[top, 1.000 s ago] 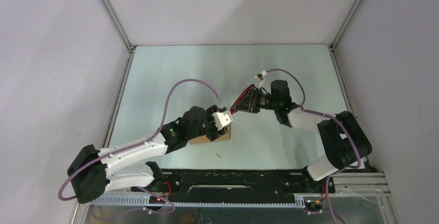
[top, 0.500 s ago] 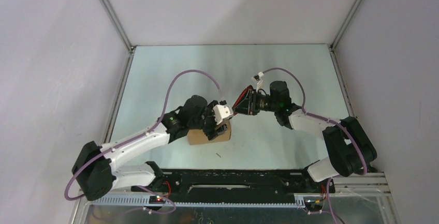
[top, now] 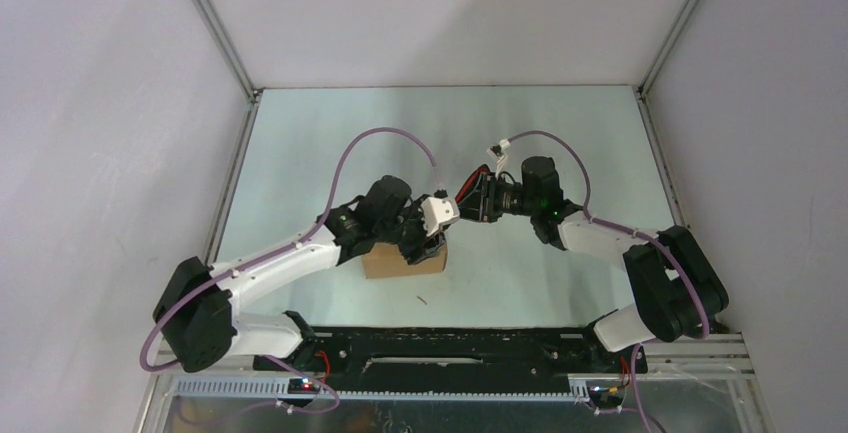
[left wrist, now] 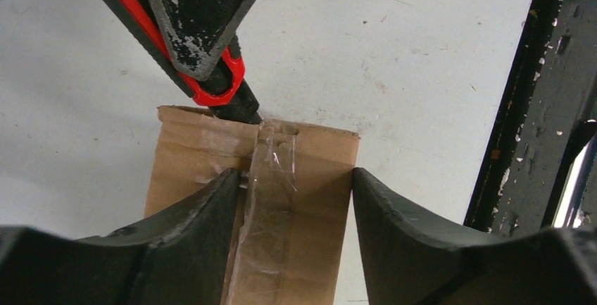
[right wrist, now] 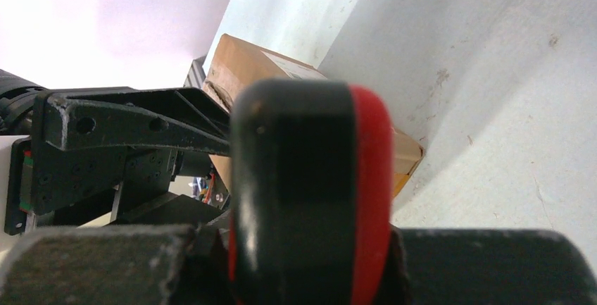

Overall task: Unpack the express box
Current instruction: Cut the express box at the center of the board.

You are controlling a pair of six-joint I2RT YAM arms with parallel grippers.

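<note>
Pale greenish worktop [top: 540, 133] is seen under both arms, closed in on three sides by plain white walls [top: 100, 103]. Near its middle, a little towards the left arm's side, the express box [top: 383, 262] is placed flat on the worktop. The box is closed. Its top flaps are laid down and a strip of clear tape [left wrist: 271, 206] is stuck along the seam between them, so what is inside cannot be seen.

The left gripper [left wrist: 293, 178] is lowered over the top of the box. Its jaws are held apart, one on each side of the taped seam. In the left wrist view, one finger is lined up with a side edge of the box and the other is seen over the cardboard of the top. Whether they are pressed on the cardboard cannot be told.

The right gripper [top: 468, 199] is brought in from the opposite side, and its jaws are clamped on a red-and-black utility knife [left wrist: 211, 72]. The knife is held slanting down. Its dark front end is set against the far top edge of the box, just where the tape is folded over that edge. The blade itself cannot be made out.

In the right wrist view the middle is filled by the back of the knife, and the box is seen behind it.
</note>
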